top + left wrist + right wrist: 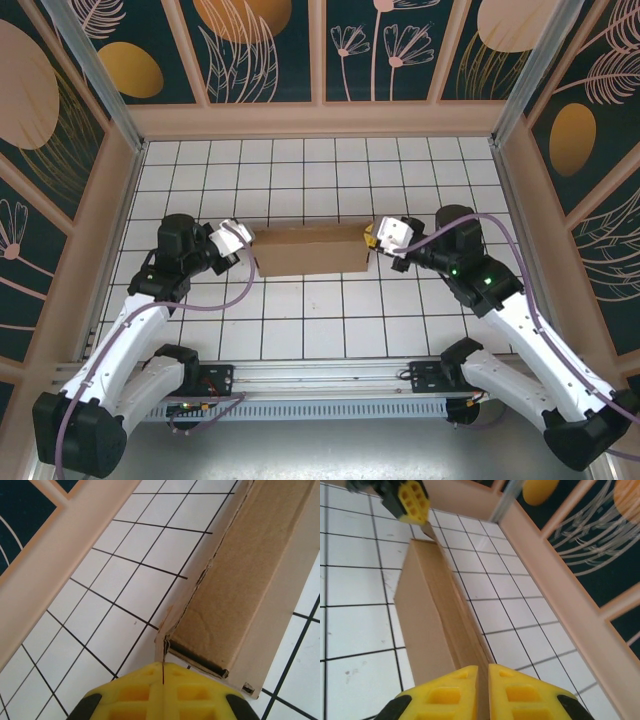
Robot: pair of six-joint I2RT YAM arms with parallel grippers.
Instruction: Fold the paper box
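1. Top external: saw the paper box [310,250] lying crosswise on the tiled surface [300,330], with the left end effector [250,240] at its left end and right end effector [372,240] at its right end.
2. Left wrist: saw the left end effector [163,680] pressed together, pinching a thin corner flap.
3. Right wrist: saw the right end effector [483,685] narrowed at the near end wall; unclear whether it pinches it.

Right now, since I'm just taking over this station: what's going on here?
A two-armed robot is handling the paper box, a brown cardboard mailer lying on the tiled table. It looks partly folded. The left fingers are shut on a thin flap edge at its left end. The right fingers sit nearly closed at the wall at its right end; whether they grip it is unclear.
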